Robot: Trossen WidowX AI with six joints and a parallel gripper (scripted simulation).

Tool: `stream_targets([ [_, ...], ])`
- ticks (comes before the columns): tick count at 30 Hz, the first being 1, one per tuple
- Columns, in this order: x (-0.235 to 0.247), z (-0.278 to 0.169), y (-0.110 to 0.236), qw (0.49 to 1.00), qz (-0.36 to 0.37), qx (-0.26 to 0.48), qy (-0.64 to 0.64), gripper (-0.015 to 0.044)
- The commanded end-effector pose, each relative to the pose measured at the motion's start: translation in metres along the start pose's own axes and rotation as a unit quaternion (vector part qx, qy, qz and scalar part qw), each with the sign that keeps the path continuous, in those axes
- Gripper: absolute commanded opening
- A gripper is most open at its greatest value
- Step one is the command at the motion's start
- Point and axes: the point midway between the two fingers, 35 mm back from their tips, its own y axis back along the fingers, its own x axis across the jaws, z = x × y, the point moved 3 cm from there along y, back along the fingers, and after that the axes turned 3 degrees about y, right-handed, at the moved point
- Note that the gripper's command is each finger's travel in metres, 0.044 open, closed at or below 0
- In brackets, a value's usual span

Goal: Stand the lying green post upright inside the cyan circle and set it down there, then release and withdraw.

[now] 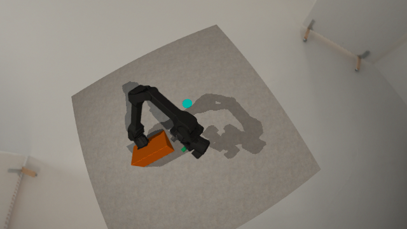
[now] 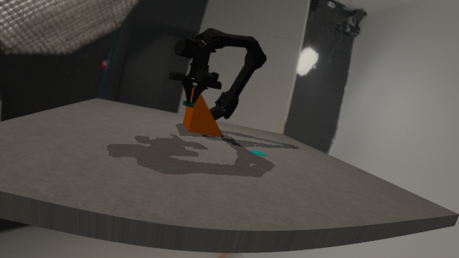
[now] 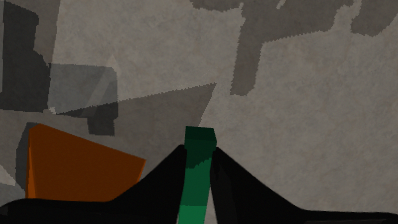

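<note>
The green post (image 1: 184,149) (image 2: 186,103) (image 3: 196,182) lies level between the fingers, held up off the table. My gripper (image 2: 191,103) (image 3: 198,152) is shut on it and points down; in the wrist view one end of the post sticks out past the fingertips. In the top view the arm hides the fingertips and most of the post. The cyan circle (image 1: 187,103) (image 2: 258,153) lies flat on the table, away from the gripper; it is outside the wrist view.
A large orange wedge-shaped block (image 1: 152,152) (image 2: 204,120) (image 3: 82,172) stands on the table (image 1: 203,191) (image 2: 323,193) close beside the gripper, between it and the arm's base. The arm's shadow falls across the table near the circle.
</note>
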Motion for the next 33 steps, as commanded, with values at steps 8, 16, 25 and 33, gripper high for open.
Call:
stream_targets([
  [8, 0.005, 0.005, 0.016, 1.000, -0.007, 0.000, -0.006, 0.0023],
  [16, 0.016, 0.024, 0.020, 0.999, -0.015, 0.002, -0.035, 0.0023],
  [25, 0.030, 0.045, 0.024, 0.997, -0.023, 0.002, -0.067, 0.0023],
  [33, 0.045, 0.063, 0.026, 0.995, -0.029, 0.001, -0.095, 0.0023],
])
